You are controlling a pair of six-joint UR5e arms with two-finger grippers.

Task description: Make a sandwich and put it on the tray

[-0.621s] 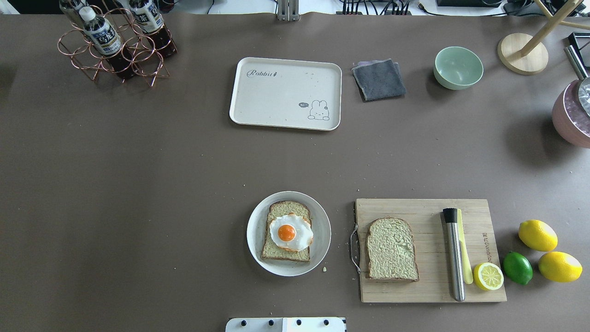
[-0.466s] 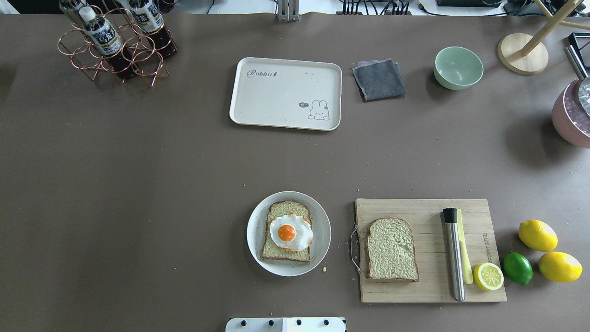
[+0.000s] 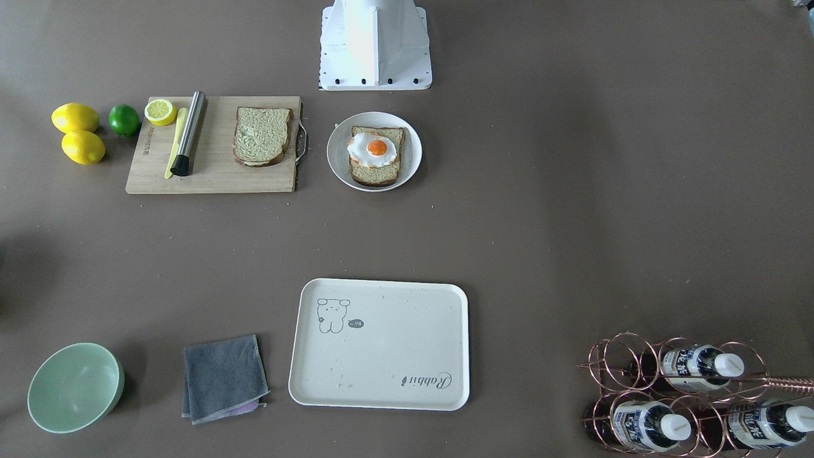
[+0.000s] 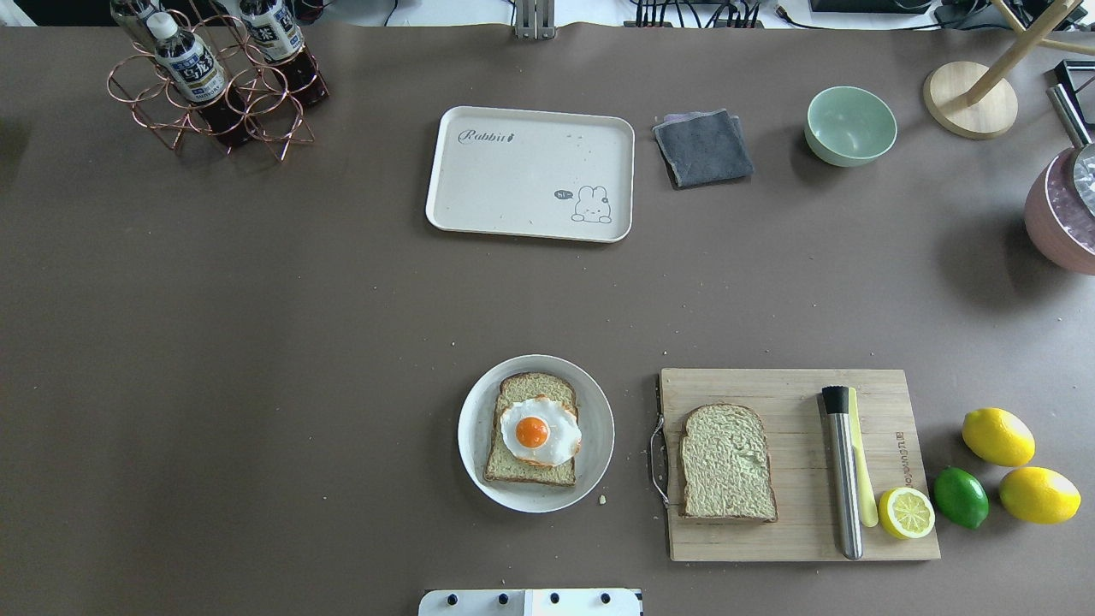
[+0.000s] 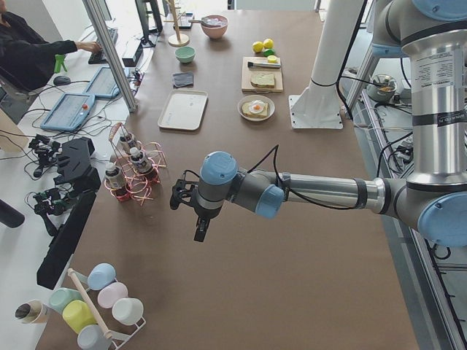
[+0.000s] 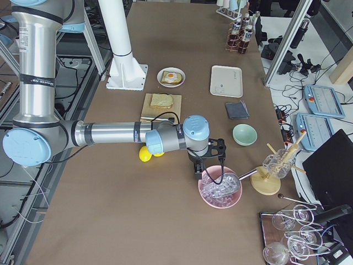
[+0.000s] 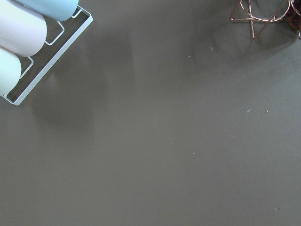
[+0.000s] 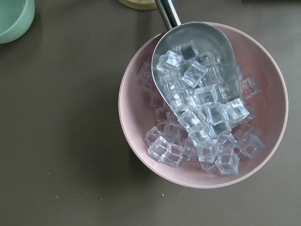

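Observation:
One bread slice (image 4: 523, 469) lies on a round grey-white plate (image 4: 472, 436) with a fried egg (image 4: 541, 433) on top of it. A second bread slice (image 4: 727, 462) lies on the wooden cutting board (image 4: 796, 539). The cream tray (image 4: 513, 184) sits bare at the far middle of the table. My left gripper (image 5: 199, 232) hangs over bare table near the bottle rack, far from the food; I cannot tell if it is open or shut. My right gripper (image 6: 197, 167) hovers above a pink bowl of ice; I cannot tell its state either.
A steel muddler (image 4: 843, 470), a half lemon (image 4: 907, 512), a lime (image 4: 960, 496) and two lemons (image 4: 997, 436) are by the board. A grey cloth (image 4: 703, 147), green bowl (image 4: 850, 125), bottle rack (image 4: 214, 81) and ice bowl (image 8: 136, 99) with scoop (image 8: 197, 61) stand around.

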